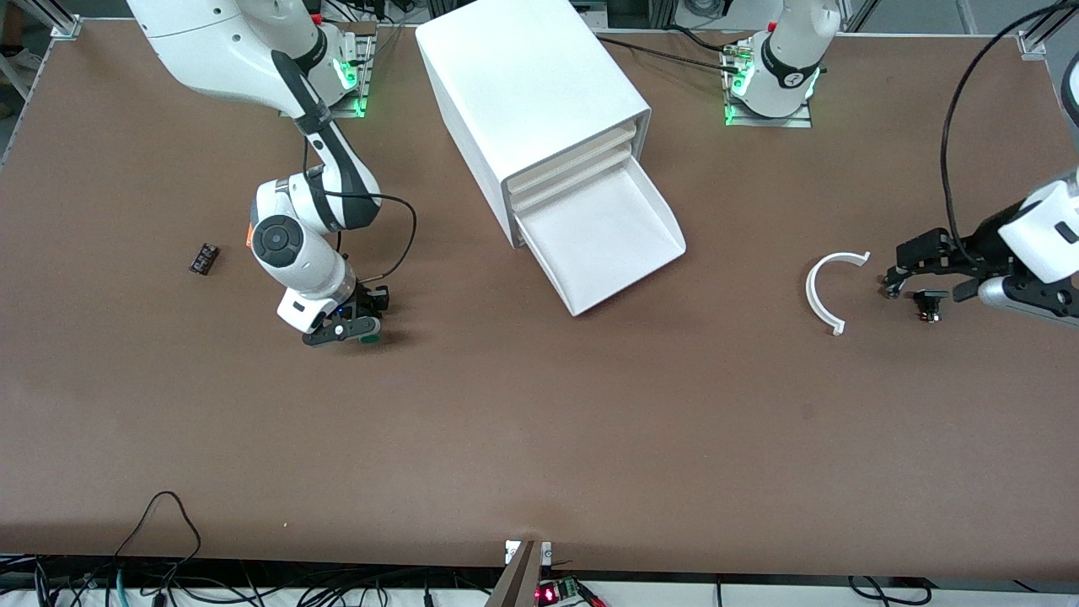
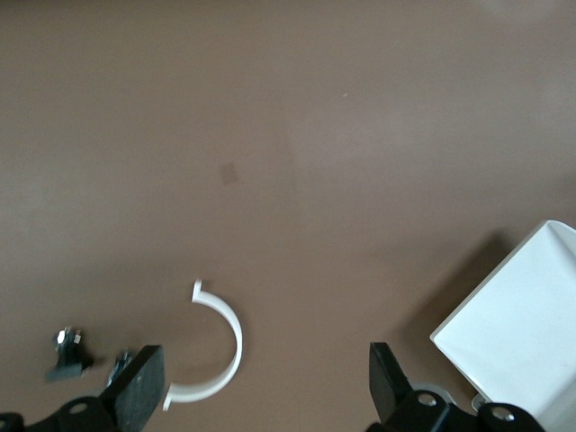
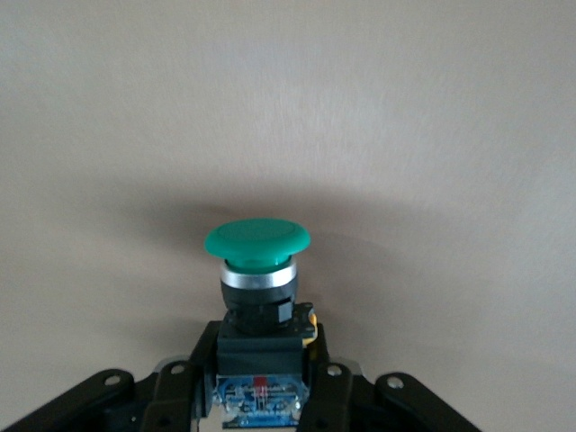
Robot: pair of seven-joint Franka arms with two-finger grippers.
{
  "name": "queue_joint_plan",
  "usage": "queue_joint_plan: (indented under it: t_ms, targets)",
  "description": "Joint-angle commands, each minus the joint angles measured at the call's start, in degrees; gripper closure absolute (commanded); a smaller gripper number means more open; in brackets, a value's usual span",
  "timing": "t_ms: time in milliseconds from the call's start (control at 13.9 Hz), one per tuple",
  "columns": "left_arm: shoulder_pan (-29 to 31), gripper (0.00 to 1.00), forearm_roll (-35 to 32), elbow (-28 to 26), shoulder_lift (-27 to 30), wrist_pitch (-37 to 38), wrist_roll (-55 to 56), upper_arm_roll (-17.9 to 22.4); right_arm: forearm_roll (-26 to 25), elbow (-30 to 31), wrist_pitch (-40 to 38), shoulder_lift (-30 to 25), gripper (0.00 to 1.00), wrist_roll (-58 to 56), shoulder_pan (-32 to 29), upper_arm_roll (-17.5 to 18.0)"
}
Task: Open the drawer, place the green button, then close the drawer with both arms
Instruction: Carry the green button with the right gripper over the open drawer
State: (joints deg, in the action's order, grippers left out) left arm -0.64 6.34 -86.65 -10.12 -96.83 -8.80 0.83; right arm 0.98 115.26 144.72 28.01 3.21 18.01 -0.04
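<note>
The drawer point(image 1: 609, 240), the lowest of the white cabinet point(image 1: 531, 93), stands pulled out and holds nothing; its corner also shows in the left wrist view point(image 2: 526, 337). My right gripper point(image 1: 347, 327) is low over the table toward the right arm's end and is shut on the button point(image 1: 368, 339). In the right wrist view the green cap point(image 3: 257, 241) sticks out past the fingers point(image 3: 335, 396), which clamp the black-blue body; the right gripper point(image 3: 261, 389) is centred on it. My left gripper point(image 1: 895, 271) is open and empty, waiting high near a white arc; it also shows in its own wrist view point(image 2: 263, 391).
A white half-ring arc point(image 1: 826, 287) lies between the drawer and the left gripper, and shows in the left wrist view point(image 2: 220, 346). A small black part point(image 1: 930, 303) lies next to that gripper. Another small dark part point(image 1: 203, 258) lies toward the right arm's end.
</note>
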Motion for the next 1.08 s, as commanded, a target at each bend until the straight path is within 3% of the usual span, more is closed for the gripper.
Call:
queue_joint_plan:
  t_ms: [0,432,648,792,1008]
  targets:
    - [-1.11,0.00,-5.01,1.75,0.71,4.19,7.72,-1.01,-0.71,-6.33,-7.40,-1.64,0.75,-0.92,-0.52,0.04]
    - [-1.29,0.00,-9.58,-0.01,5.02,7.36,9.24,-1.53,-1.59,-21.63,-21.46,-2.18,0.75,-14.50,-0.43,1.08]
    - [-1.65,0.00,-9.77,-1.49,6.77,7.36,9.24,-1.45,-1.15,-26.13,-26.33,-2.00,0.75,-28.19,-0.52,6.17]
    - [-1.56,0.00,-9.68,-8.07,11.77,6.14,9.41,-1.36,-2.02,-29.19,-26.33,-1.13,0.75,-42.53,-0.43,12.31]
    - [-0.85,0.00,-9.24,-10.29,12.67,4.99,9.59,-1.36,-1.68,-31.67,-25.98,-0.68,0.75,-45.47,-0.43,15.75]
